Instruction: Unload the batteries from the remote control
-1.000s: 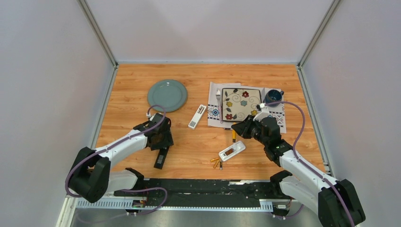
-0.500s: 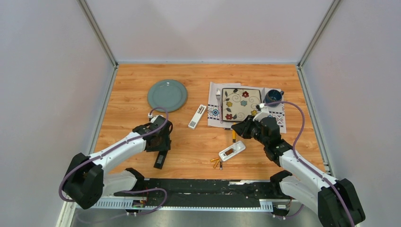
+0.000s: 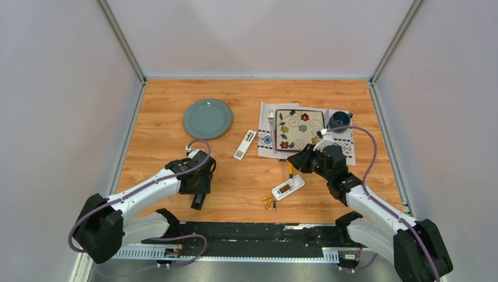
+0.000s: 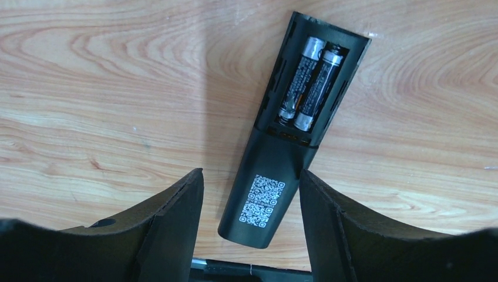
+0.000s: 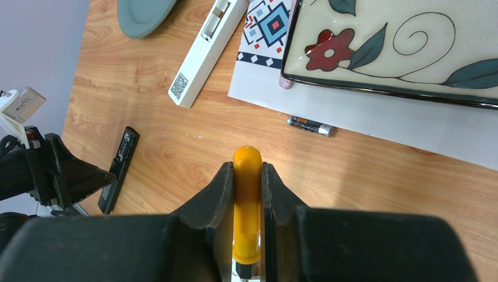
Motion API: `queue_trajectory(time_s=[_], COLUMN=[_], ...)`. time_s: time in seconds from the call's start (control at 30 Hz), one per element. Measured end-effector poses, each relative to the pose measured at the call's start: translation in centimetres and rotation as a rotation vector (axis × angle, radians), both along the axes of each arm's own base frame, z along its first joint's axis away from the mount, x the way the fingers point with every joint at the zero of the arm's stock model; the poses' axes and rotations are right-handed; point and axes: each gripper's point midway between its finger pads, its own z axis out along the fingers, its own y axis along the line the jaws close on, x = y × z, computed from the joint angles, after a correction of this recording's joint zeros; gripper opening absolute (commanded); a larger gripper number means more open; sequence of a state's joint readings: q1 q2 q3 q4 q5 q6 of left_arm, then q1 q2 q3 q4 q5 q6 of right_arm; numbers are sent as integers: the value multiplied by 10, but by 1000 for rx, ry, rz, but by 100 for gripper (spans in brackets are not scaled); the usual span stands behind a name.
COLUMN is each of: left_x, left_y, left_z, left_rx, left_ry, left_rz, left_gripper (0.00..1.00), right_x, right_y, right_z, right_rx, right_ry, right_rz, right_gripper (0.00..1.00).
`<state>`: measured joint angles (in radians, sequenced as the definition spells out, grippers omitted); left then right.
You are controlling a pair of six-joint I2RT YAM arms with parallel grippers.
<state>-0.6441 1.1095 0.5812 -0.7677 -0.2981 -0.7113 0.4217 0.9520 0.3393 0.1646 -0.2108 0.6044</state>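
The left claw (image 4: 251, 179) has drawn back, jaws apart astride the black remote (image 4: 282, 158) with batteries (image 4: 309, 82) exposed; the right claw (image 5: 247, 171) clamps the screwdriver (image 5: 246, 223) for prying.

Overhead, the left gripper (image 3: 197, 187) hides most of the black remote (image 3: 198, 202) from you; the screwdriver (image 5: 246, 200) tip runs off the right wrist view.
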Motion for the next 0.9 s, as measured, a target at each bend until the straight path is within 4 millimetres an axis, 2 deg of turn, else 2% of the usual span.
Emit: queue_trajectory(time_s=[0.53, 0.63, 0.8, 0.9], left_x=[-16, -15, -14, -14], left_y=[-7, -8, -13, -14], left_z=[-14, -15, -16, -15], left_rx=[72, 69, 62, 73], left_ry=[52, 51, 67, 82], left_rz=[-86, -87, -114, -139], left_gripper=[60, 57, 42, 41], right_x=[0, 0, -2, -3], right_y=[0, 0, -2, -5], right_z=[-1, 0, 5, 6], right_rx=[-2, -1, -2, -8], right_ry=[3, 1, -15, -16], right_rz=[0, 0, -1, -7], right_gripper=[0, 0, 0, 0])
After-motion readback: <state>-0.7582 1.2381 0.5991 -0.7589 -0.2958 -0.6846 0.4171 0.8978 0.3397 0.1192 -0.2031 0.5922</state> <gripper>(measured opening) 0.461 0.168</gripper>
